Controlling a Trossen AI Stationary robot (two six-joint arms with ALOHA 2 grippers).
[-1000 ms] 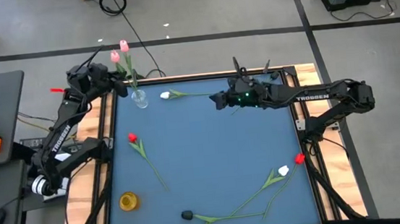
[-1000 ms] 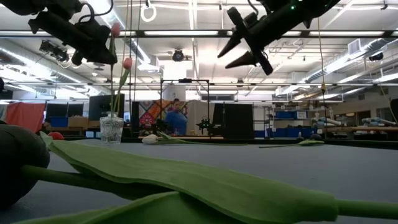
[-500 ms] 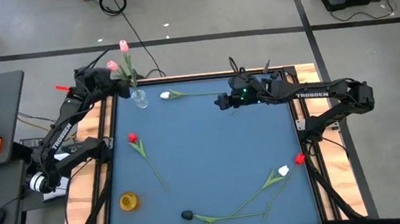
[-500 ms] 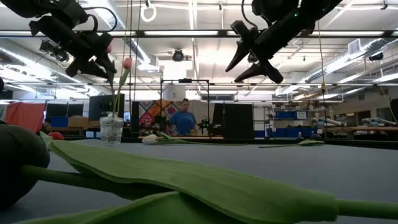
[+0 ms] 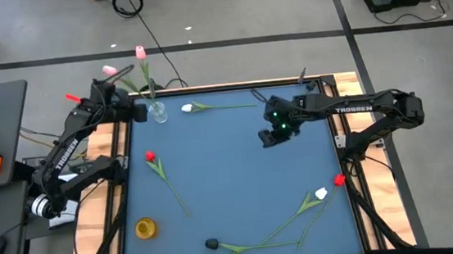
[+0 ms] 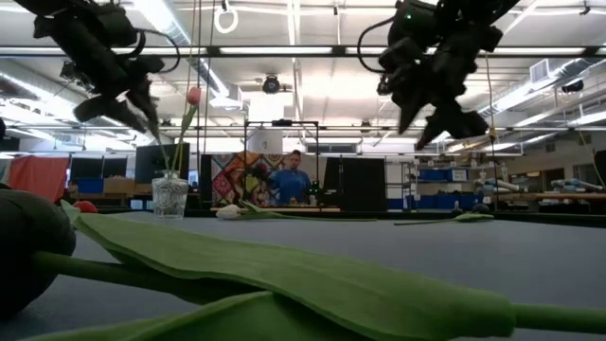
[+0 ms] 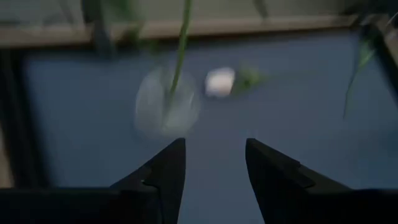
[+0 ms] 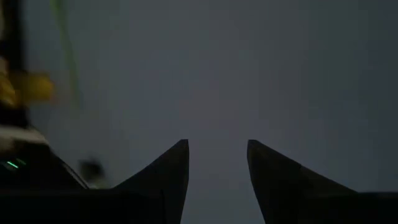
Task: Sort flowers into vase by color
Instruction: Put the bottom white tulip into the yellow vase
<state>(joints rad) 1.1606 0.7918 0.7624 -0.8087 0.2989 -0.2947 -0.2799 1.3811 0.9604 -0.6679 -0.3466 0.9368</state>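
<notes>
Standing apart with bare blue surface showing between them, the two dark fingers [image 7: 165,177] of the left gripper [image 7: 214,180] hold nothing. This gripper hangs above the far left corner of the tabletop, just beside a small clear glass vase [image 5: 157,112]. Two pink tulips with thin green stems stand in this vase: one upright pink tulip [image 5: 139,52], and one leaning pink tulip [image 5: 110,70] whose head is tilted out over the left arm.

The right gripper [image 8: 217,174] has its fingers [image 8: 168,180] also spread, with nothing between them. It hangs over the middle right part of the tabletop, above the stem of a flower mostly hidden under the right arm.

On the flat dark blue tabletop [image 5: 239,175], which has a pale wooden rim, the other flowers lie on their sides. A white tulip with a long green stem [image 5: 188,108] lies near the far edge, just beside the vase. A red tulip [image 5: 149,156] lies near the left side, its stem running toward the middle. Near the right front corner lie a second white tulip [image 5: 321,193] and a second red tulip [image 5: 339,180], close together. A dark bud on a green stem [image 5: 211,244] lies at the front edge. A small yellow round container [image 5: 146,228] stands near the front left corner.

Around the tabletop is a grey floor with black cables. In the low view the room behind is a large hall with ceiling lights, and a person in a blue top [image 6: 294,180] stands far back.
</notes>
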